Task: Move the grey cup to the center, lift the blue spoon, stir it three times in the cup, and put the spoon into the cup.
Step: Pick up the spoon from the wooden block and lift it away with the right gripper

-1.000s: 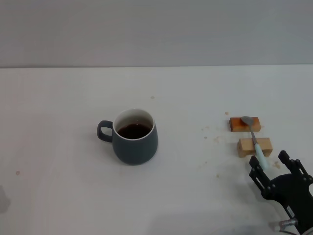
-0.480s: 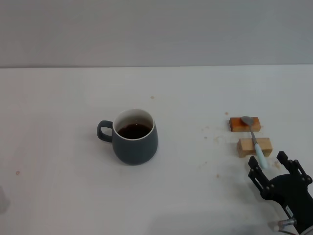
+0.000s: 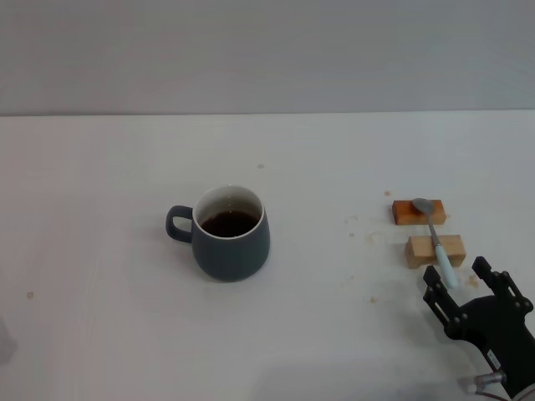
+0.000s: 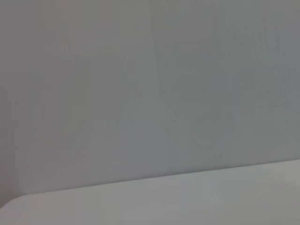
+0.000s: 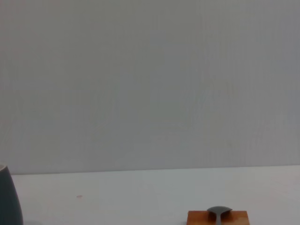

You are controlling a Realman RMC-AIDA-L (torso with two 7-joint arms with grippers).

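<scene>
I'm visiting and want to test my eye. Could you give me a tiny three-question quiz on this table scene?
1. True or false: the spoon lies across two wooden blocks.
2. What is in the cup? A) dark liquid B) nothing C) the spoon
3. Which gripper is near the spoon's handle end?

Key: 1 true. 2 A. 3 The right gripper, open, at the handle's tip; the left is out of sight.

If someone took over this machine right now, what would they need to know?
Right gripper: open, at the near end of the blue spoon, not gripping it.
Left gripper: out of view.
The spoon lies across two wooden blocks on the right.
The grey cup, holding dark liquid, stands near the table's middle.
Done: cup looks centred.
Left: grasp and lift the spoon, stir three times, leave it in the cup.
</scene>
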